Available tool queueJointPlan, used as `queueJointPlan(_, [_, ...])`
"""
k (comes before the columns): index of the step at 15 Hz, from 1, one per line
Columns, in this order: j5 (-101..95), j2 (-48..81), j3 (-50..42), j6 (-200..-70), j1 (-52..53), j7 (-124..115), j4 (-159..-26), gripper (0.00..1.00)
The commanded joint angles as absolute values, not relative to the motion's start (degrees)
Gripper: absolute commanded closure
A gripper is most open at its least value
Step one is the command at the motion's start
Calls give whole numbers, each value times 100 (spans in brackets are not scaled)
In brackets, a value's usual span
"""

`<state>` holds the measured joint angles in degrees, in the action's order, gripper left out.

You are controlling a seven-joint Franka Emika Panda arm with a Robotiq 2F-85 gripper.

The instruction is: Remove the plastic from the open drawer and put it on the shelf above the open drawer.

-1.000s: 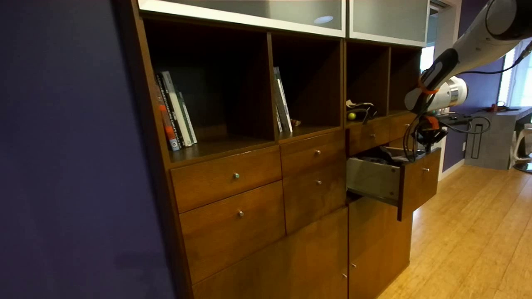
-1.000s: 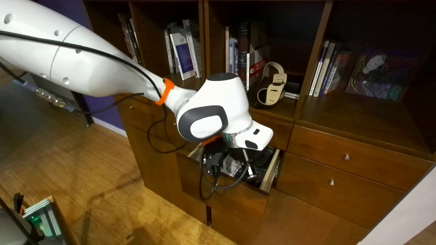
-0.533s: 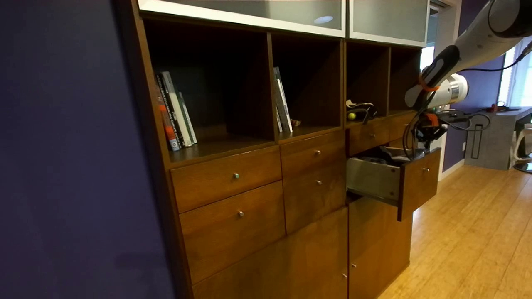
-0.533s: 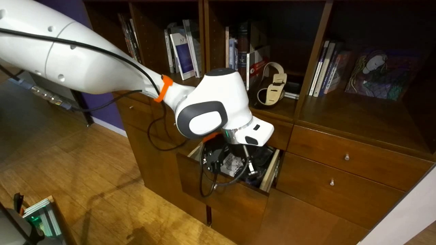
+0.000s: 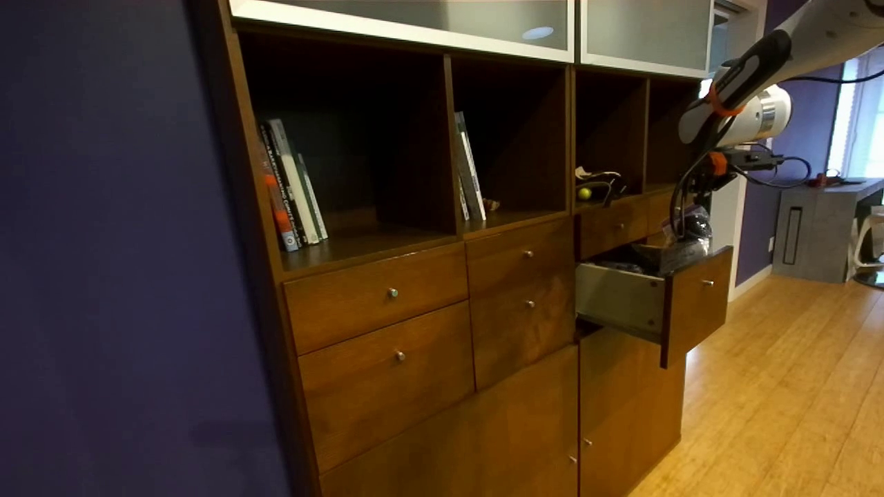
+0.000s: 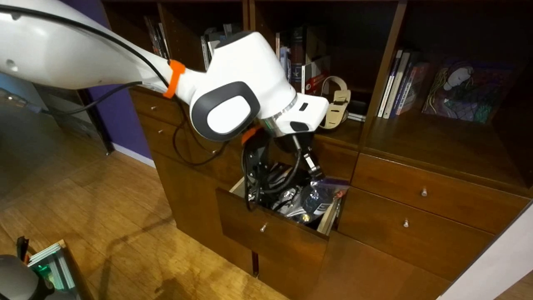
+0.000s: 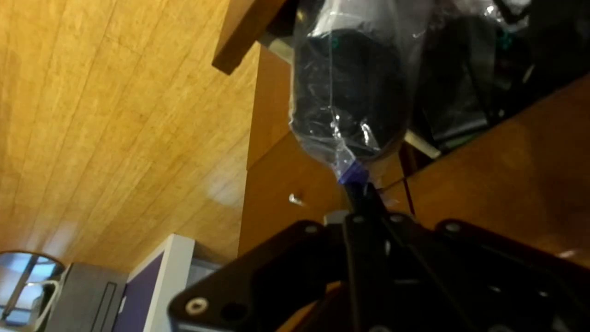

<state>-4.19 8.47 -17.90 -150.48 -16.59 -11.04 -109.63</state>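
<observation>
The plastic is a clear bag with a purple edge and dark contents. It fills the upper middle of the wrist view (image 7: 355, 87) and shows in both exterior views (image 5: 697, 224) (image 6: 318, 200). My gripper (image 7: 362, 189) is shut on its purple edge, and the bag hangs below the fingertips, over the open drawer (image 5: 697, 304). I cannot tell whether its lower end touches the drawer's contents. The drawer also shows in an exterior view (image 6: 275, 235), with dark items inside. The shelf (image 5: 611, 124) is the cubby above this drawer; the arm partly covers it in an exterior view (image 6: 352, 134).
A beige strap (image 6: 335, 110) and books (image 6: 314, 77) stand in that cubby. A green ball (image 5: 585, 193) lies near its front edge. A cubby to the right holds a painting (image 6: 462, 93). Closed drawers (image 6: 416, 208) lie right of the open one. Cables loop around my wrist.
My gripper has risen from inside the drawer, carrying the plastic bag up with it. The bag was hidden by the drawer and wrist before and now shows above the drawer rim.
</observation>
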Motion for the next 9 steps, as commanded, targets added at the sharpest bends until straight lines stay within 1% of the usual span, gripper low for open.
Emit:
queueJointPlan(1, [-284,183,-1732,-15899,-1616,-989,-11542,100])
queueJointPlan(9, [186,-803,-1469,-17670,-1363,-409,-12409,100])
